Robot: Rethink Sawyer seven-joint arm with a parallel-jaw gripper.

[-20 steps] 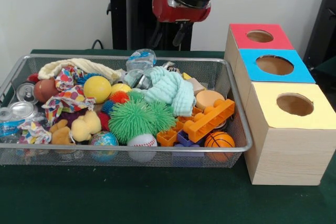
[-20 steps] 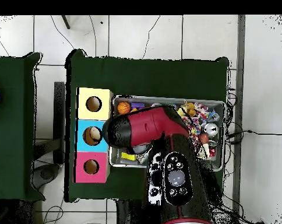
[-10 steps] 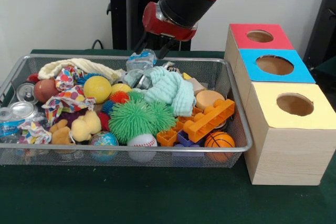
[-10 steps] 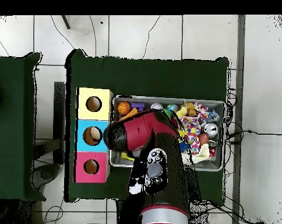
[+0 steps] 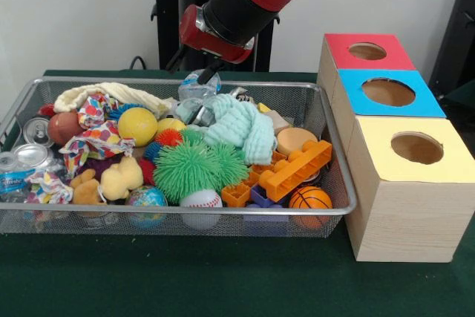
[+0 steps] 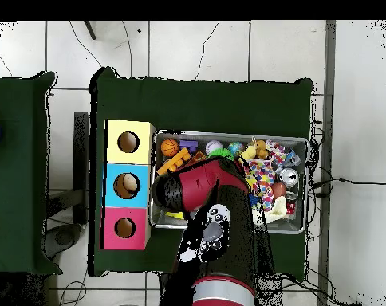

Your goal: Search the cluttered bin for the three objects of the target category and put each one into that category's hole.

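Note:
The wire mesh bin (image 5: 185, 211) is full of toys. A see-through bluish bottle (image 5: 194, 87) lies at the bin's far side, behind a mint cloth (image 5: 239, 125). A second bottle with a blue-and-white label (image 5: 10, 178) lies at the bin's left end. My gripper (image 5: 194, 69) hangs open and empty just above the far bottle. The blue-panel hole (image 5: 388, 92) is in the wooden box right of the bin. In the overhead view the red arm (image 6: 204, 191) covers the gripper and the bin's (image 6: 301, 143) left half; the blue hole (image 6: 127, 185) shows there too.
The box also has a red-panel hole (image 5: 367, 51) and a yellow-panel hole (image 5: 416, 148). Silver cans (image 5: 33, 155) lie at the bin's left end. A green spiky ball (image 5: 194, 168), an orange brick (image 5: 295, 170) and several balls fill the middle.
My arm has swung from above the bin's far right toward the picture's left in the front view and dropped lower, ending over the far bottle. Nothing in the bin has moved.

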